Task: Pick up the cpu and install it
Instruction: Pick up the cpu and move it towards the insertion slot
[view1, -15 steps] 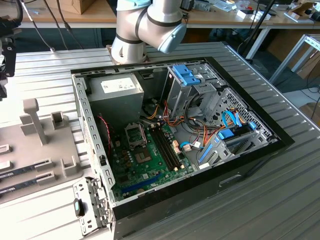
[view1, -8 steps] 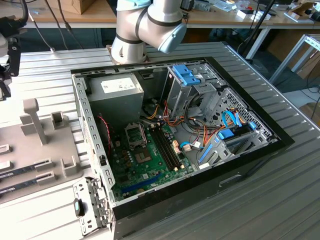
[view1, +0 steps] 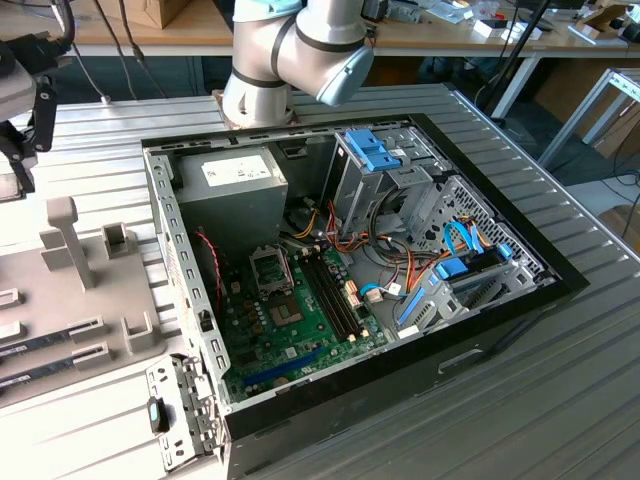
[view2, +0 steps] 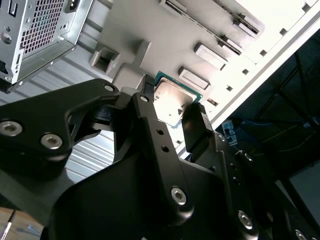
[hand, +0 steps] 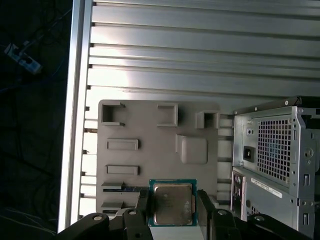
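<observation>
1. The gripper (hand: 173, 201) hangs over the grey tray (hand: 150, 125). Its two black fingers (hand: 142, 216) are clamped against opposite edges of the cpu (hand: 172, 205).
2. The cpu is held above one edge of the tray. Its silvery top and thin green rim face the cameras in both wrist views (view2: 170, 105).
3. The tray carries rectangular recesses and raised blocks. In the exterior view, two memory sticks (view1: 40, 350) lie in slots of the tray (view1: 100, 300).
4. The open computer case (view1: 560, 285) stands just beside the tray, on the exterior view's right of it. Inside the case lies a green motherboard (view1: 290, 325) with a square socket (view1: 270, 268).
5. Tray and case rest on a ribbed metal table (view1: 560, 400). The arm (view1: 300, 50) rises to the exterior view's right of the tray.
</observation>
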